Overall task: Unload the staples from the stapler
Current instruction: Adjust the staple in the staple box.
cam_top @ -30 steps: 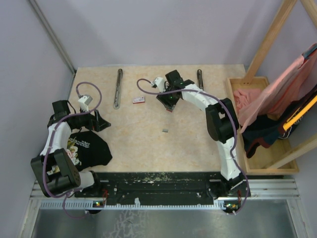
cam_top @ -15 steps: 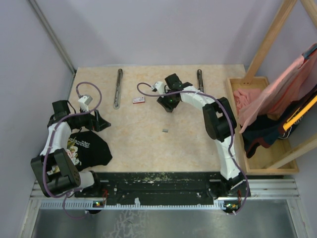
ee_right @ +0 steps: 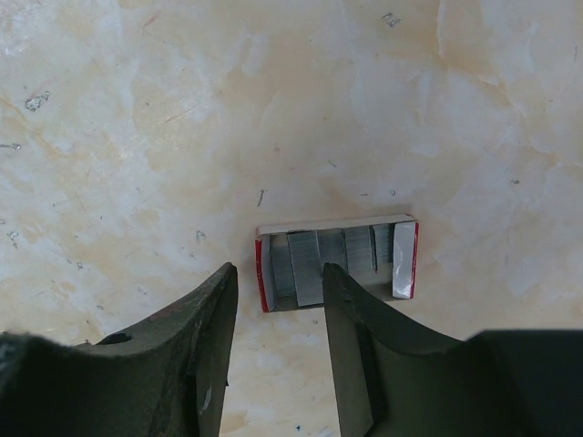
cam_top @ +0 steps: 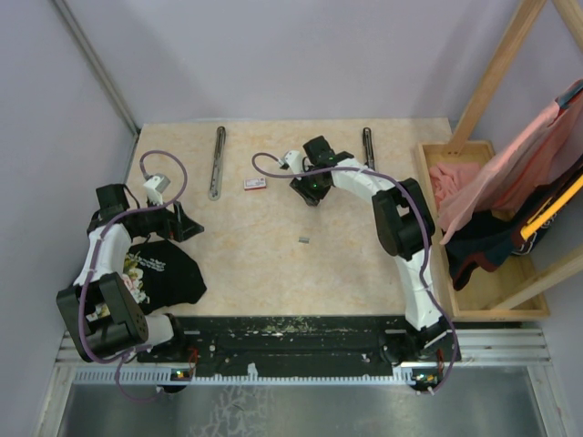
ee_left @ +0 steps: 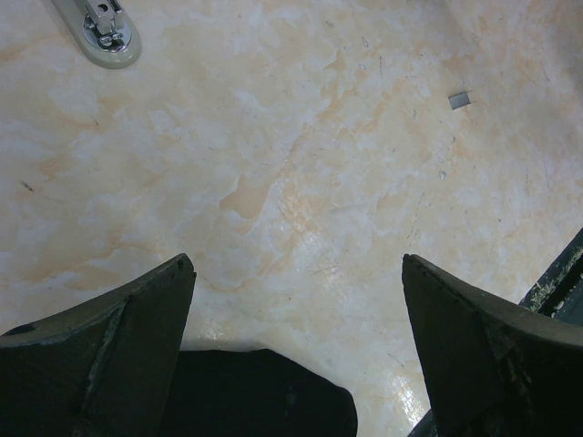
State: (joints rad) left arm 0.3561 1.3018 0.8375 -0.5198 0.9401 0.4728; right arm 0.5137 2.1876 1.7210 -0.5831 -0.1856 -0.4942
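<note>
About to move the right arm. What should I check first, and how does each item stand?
1. Right gripper empty, jaws apart: ok.
2. Red-and-white box just ahead of that gripper, open, grey strips inside: ok.
3. Loose staple strip lying on the table, clear of both arms: ok.
4. Left gripper wide open, near the black shirt: ok.
5. Stapler magazine emptied: cannot tell, too small in view.

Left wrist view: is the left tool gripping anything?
No, the left tool stands wide open, with just table and part of the black shirt showing between its fingers.
</note>
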